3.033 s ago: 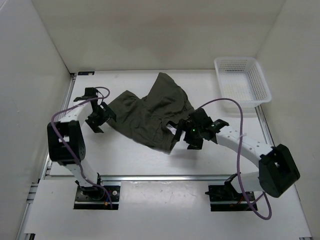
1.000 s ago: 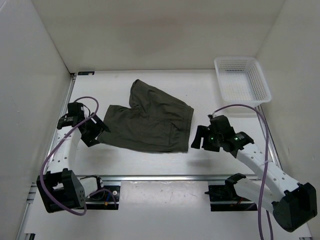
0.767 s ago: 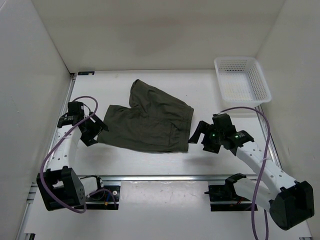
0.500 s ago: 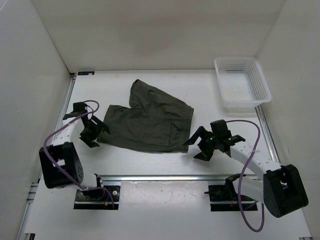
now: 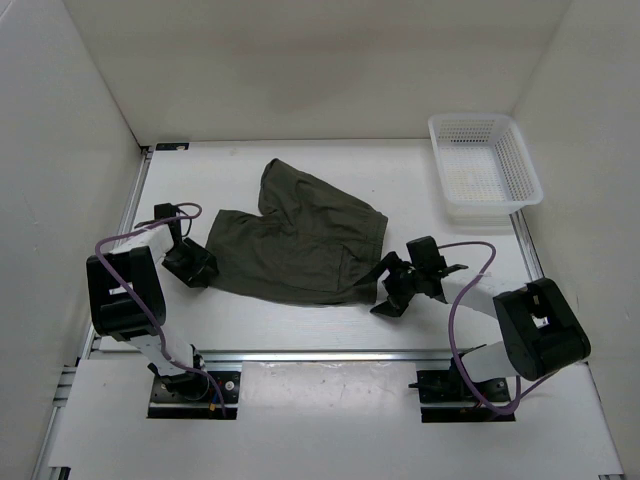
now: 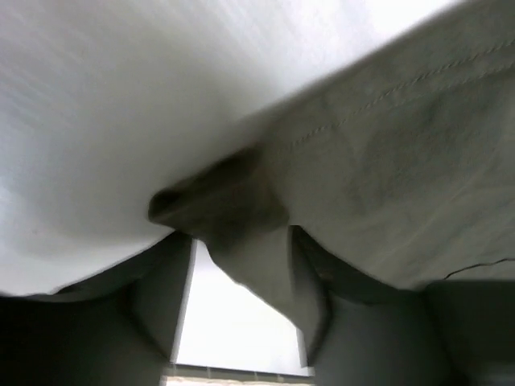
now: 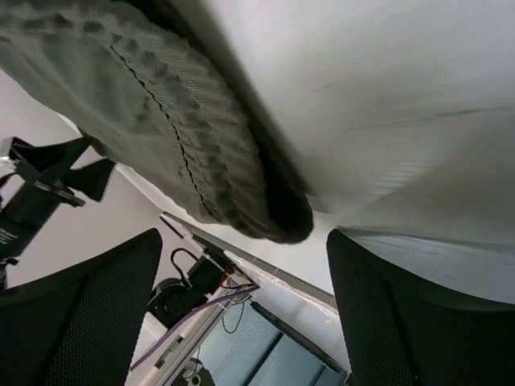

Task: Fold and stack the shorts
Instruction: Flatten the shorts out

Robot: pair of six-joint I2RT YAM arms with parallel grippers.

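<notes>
The dark olive shorts [image 5: 300, 245] lie flat in the middle of the table, legs to the left and far side, gathered waistband to the right. My left gripper [image 5: 190, 265] is low at the near left hem corner. In the left wrist view that corner [image 6: 245, 233] hangs between the jaws of the left gripper [image 6: 241, 277], against the right finger [image 6: 362, 322], with a gap to the left finger. My right gripper [image 5: 388, 285] is at the waistband's near corner. The ribbed waistband end [image 7: 257, 205] sits between the wide-open jaws of the right gripper [image 7: 241, 249], touching neither.
A white mesh basket [image 5: 485, 165] stands at the far right corner. White walls close in the table [image 5: 300, 320] on three sides. A metal rail [image 5: 330, 355] runs along the near edge, in front of the arm bases.
The shorts, bunched and lifted three seconds ago, now lie flat. Over the last second both grippers moved in to the near corners, and the left jaws narrowed around the hem corner.
</notes>
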